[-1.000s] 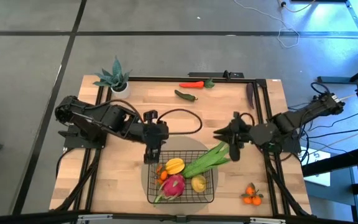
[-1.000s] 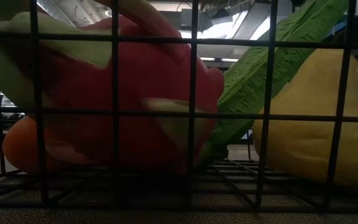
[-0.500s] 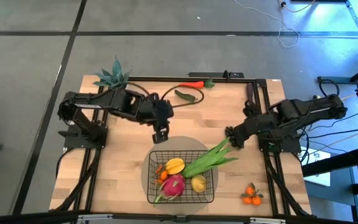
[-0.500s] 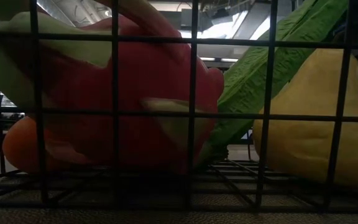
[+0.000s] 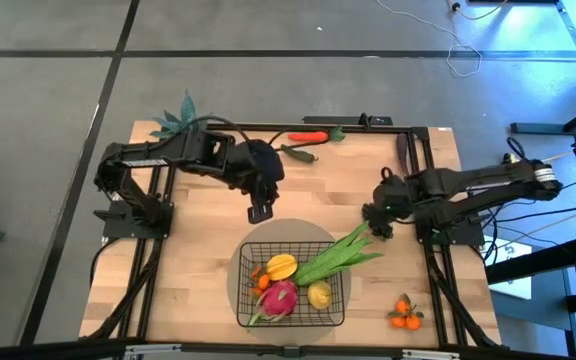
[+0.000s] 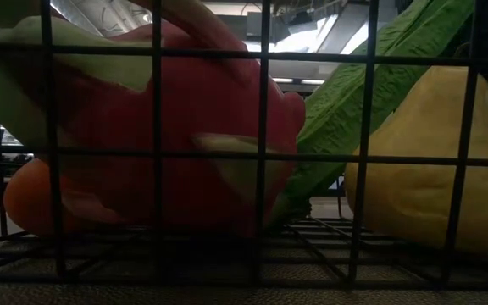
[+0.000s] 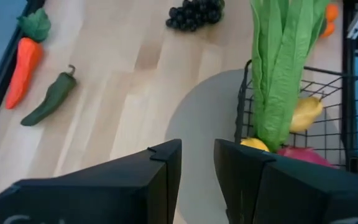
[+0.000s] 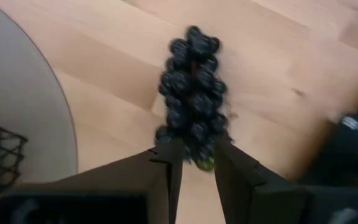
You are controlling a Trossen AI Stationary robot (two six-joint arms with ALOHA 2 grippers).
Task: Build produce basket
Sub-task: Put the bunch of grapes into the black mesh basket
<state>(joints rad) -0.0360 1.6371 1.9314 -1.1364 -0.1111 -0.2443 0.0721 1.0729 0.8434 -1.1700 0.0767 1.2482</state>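
Note:
The black wire basket (image 5: 340, 318) stands on a round grey mat near the table's near edge. It holds a pink dragon fruit (image 5: 279, 297), a yellow mango (image 5: 282, 266), a yellow fruit (image 5: 319, 295) and green leafy stalks (image 5: 338, 256), whose tips lie over the right rim. My left gripper (image 5: 259, 212) hovers open and empty over the table, just beyond the basket's far side. My right gripper (image 5: 374, 222) is low beside the stalk tips, part open above the dark grapes (image 8: 191, 93). The grapes (image 7: 194, 12) also show in the left wrist view. My right gripper (image 8: 197, 154) has the end of the grape bunch nearest it (image 8: 196, 148), with a bit of green stem, below the gap between its two fingers. The fingers are above the bunch, which stretches away from them over the wood. The bunch is not lifted.
A red-orange pepper (image 5: 308, 136) and a green pepper (image 5: 298, 153) lie near the far edge. A dark purple vegetable (image 5: 402, 150) lies at the far right. Small oranges (image 5: 404, 315) sit right of the basket. A potted spiky plant (image 5: 181, 125) stands at the far left corner.
My left gripper has moved from over the basket's far left part toward the far edge, empty. My right arm has drawn back and lowered, keeping its gripper beside the stalk tips. Everything in the basket has stayed still.

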